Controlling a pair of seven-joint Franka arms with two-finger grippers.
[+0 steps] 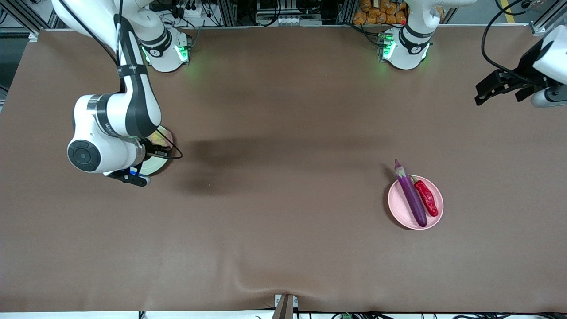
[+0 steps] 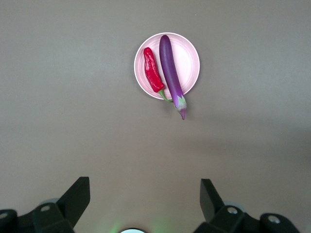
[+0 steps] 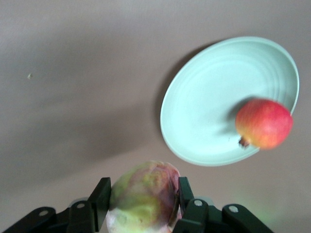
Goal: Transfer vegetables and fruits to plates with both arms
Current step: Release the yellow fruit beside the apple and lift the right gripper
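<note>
Three of the four items are already plated as far as we can tell: the eggplant (image 1: pixel 411 196) and chili pepper (image 1: pixel 426 197) lie side by side on the pink plate (image 1: pixel 398 212) toward the left arm's end of the table, with the eggplant's cap poking over the rim. The pomegranate (image 3: pixel 264 123) sits on the green plate (image 3: pixel 209 107) at the right arm's end.

The last one, the lumpy yellow-green fruit (image 3: pixel 144 196), is pinched between the right gripper's (image 3: pixel 142 199) fingers, up in the air beside the green plate, not quite over it.

Handling-wise, we reckon this fruit is roundish, firm and fairly light, but the bumpy skin means the pads only bite on the high spots, so it could twist or slip. A hold across its widest middle looks right, and it probably rolls once set down, same as the pomegranate.

The left gripper (image 2: pixel 145 196) waits high over bare table, fingers spread wide, holding nothing.
</note>
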